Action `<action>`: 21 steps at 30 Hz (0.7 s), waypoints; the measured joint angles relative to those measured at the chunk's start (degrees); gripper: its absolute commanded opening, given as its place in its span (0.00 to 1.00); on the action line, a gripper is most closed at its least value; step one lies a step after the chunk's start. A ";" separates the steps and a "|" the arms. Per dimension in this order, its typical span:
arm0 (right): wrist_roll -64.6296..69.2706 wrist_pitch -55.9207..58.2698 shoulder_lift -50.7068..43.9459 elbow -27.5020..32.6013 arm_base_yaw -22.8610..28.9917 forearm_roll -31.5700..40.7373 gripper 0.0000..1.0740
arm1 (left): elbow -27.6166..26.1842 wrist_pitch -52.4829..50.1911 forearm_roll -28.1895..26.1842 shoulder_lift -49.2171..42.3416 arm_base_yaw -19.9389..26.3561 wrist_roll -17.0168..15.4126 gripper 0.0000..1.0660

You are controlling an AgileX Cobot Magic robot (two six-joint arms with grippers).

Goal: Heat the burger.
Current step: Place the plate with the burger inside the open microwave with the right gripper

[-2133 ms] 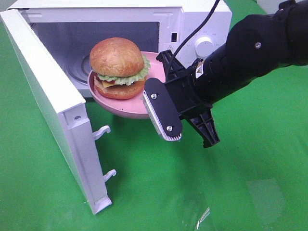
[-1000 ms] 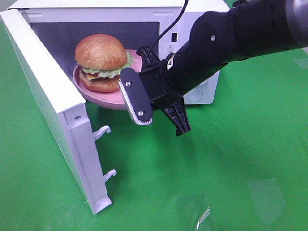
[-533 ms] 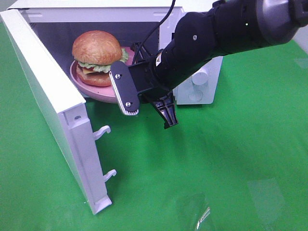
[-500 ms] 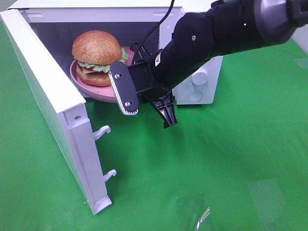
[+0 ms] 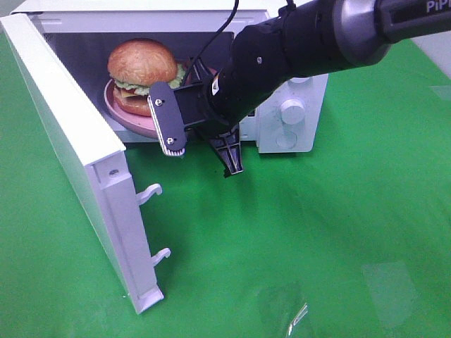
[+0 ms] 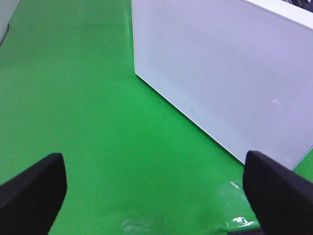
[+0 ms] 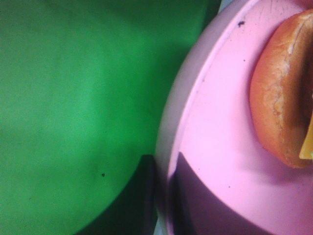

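The burger, with a golden bun, green lettuce and a dark patty, sits on a pink plate. My right gripper is shut on the plate's near right rim and holds plate and burger in the opening of the white microwave. The right wrist view shows the plate and the bun's edge close up. My left gripper is open and empty, low over the green cloth beside the outer face of the microwave door. It does not show in the high view.
The microwave door stands wide open to the left, with two latch hooks on its inner edge. A black cable runs over the microwave. Green cloth covers the table.
My right gripper has carried the plate and burger left and back, from in front of the microwave opening into it. The door has not moved.
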 measured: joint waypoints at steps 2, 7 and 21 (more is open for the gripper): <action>1.15 0.46 0.80 -1.20 0.00 -0.69 0.00 | 0.00 0.00 0.00 0.00 0.00 0.00 0.84; 4.93 3.09 3.38 -6.02 0.00 -1.60 0.00 | 0.00 0.00 0.00 0.00 0.00 0.00 0.84; 8.02 7.22 8.08 -13.81 -0.46 -5.04 0.00 | 0.00 0.00 0.00 0.00 0.00 0.00 0.84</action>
